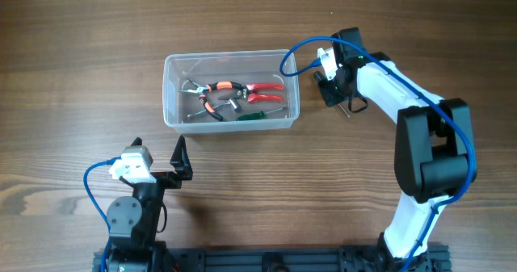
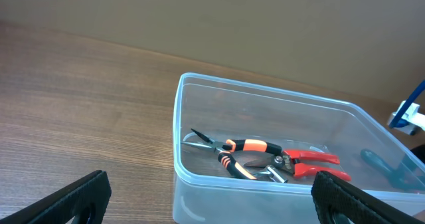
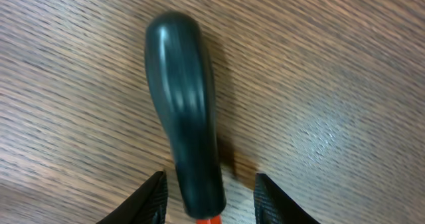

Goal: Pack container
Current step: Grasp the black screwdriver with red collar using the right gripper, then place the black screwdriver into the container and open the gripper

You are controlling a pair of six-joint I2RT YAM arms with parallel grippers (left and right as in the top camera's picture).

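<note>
The clear plastic container (image 1: 230,55) stands at the table's middle. It holds orange-and-black pliers (image 1: 216,88), red-handled cutters (image 1: 262,87) and a green-handled screwdriver (image 1: 258,115). My left gripper (image 1: 159,152) is open and empty, in front of the container (image 2: 178,117), with the pliers (image 2: 249,146) and cutters (image 2: 312,157) visible inside. My right gripper (image 1: 333,85) is just right of the container, low over the table. In the right wrist view its open fingers (image 3: 209,191) straddle a black-handled tool (image 3: 182,117) lying on the wood, with gaps on both sides.
The tool's end (image 1: 353,106) pokes out beside the right gripper. Blue cables run along both arms. The arm bases stand at the table's front edge.
</note>
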